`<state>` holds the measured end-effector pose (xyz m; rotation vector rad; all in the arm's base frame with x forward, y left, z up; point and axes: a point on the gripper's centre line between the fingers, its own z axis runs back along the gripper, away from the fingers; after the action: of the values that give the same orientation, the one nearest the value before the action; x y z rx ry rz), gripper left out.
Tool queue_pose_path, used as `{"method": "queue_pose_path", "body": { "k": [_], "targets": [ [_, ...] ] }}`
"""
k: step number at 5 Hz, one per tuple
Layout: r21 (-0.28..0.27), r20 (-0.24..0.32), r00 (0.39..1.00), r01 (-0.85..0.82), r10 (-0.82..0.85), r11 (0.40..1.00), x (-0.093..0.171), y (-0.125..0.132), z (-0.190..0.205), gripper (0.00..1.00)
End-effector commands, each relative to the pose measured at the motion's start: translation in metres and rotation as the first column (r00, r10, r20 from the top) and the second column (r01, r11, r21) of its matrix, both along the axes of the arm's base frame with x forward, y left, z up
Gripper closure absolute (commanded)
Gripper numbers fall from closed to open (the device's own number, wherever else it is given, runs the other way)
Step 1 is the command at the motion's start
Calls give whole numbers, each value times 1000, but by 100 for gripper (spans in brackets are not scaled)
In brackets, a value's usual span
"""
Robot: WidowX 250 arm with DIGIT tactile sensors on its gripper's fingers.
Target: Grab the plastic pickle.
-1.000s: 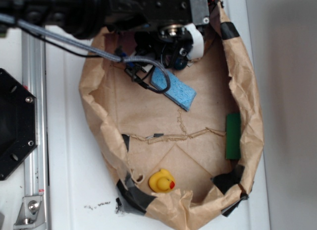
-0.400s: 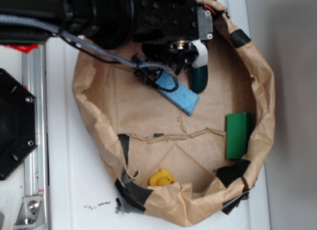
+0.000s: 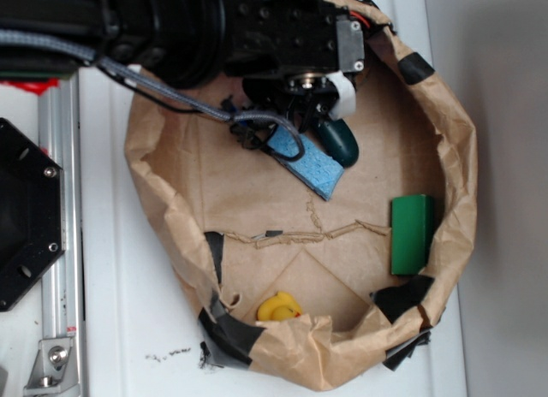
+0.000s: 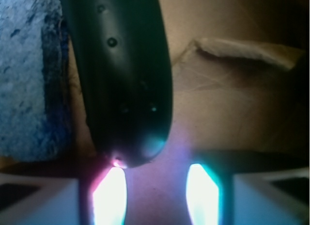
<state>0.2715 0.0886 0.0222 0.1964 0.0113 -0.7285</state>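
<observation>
The plastic pickle (image 3: 339, 141) is dark green and glossy. It lies tilted on the floor of the brown paper bag (image 3: 171, 187), right beside the light blue sponge (image 3: 308, 162). My gripper (image 3: 324, 106) hangs just above the pickle's upper end. In the wrist view the pickle (image 4: 126, 74) runs down from the top. Its rounded end stops at the tip of the left finger (image 4: 109, 196). My gripper (image 4: 156, 191) is open, and only bare paper shows between the two glowing fingers. The sponge (image 4: 29, 74) fills the left of that view.
A flat bright green block (image 3: 411, 234) stands against the bag's right wall. A yellow rubber duck (image 3: 278, 307) sits at the bag's near rim. Crumpled bag walls with black tape patches (image 3: 402, 299) ring everything. A metal rail (image 3: 60, 243) and black plate (image 3: 26, 213) lie to the left.
The bag's rim shifted and the pickle came out from under the gripper. In the last half second the pickle swung from upright to tilted, its lower end to the right.
</observation>
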Motion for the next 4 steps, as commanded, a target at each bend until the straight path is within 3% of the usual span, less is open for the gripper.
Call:
{"method": "queue_pose_path", "body": {
  "k": [1, 4],
  "targets": [
    [-30, 115, 993, 33, -30, 999, 1, -12, 36, 0],
    [-83, 169, 984, 66, -52, 994, 5, -36, 40, 0]
  ]
}}
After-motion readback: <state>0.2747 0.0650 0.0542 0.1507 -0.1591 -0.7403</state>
